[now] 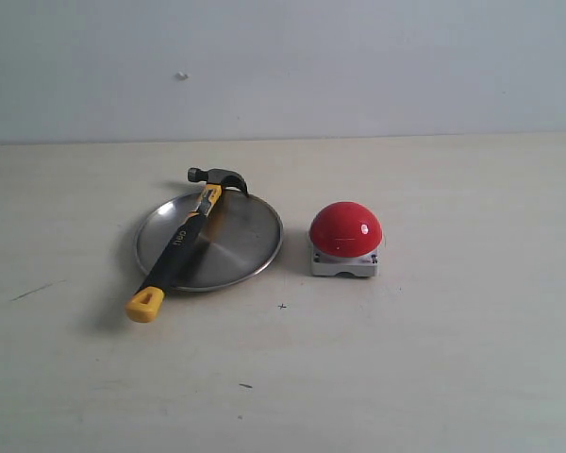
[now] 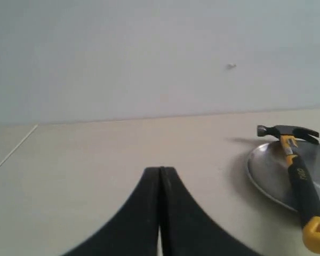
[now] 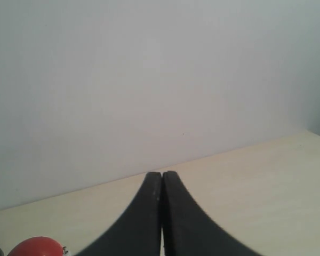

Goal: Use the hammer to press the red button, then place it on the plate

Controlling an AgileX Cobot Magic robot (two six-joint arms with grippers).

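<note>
The hammer (image 1: 183,243) lies slanted across the silver plate (image 1: 241,236); its dark head rests at the far rim and its yellow butt end overhangs the near-left rim onto the table. The red button (image 1: 345,228) on its grey base stands just right of the plate. Neither arm shows in the exterior view. In the left wrist view my left gripper (image 2: 160,169) is shut and empty, with the hammer (image 2: 301,184) and the plate (image 2: 272,173) off to one side. My right gripper (image 3: 161,174) is shut and empty too, and the red button (image 3: 36,246) peeks in at a corner.
The pale wooden table (image 1: 434,359) runs back to a plain grey-white wall (image 1: 358,57). A few small dark marks dot the tabletop near the front.
</note>
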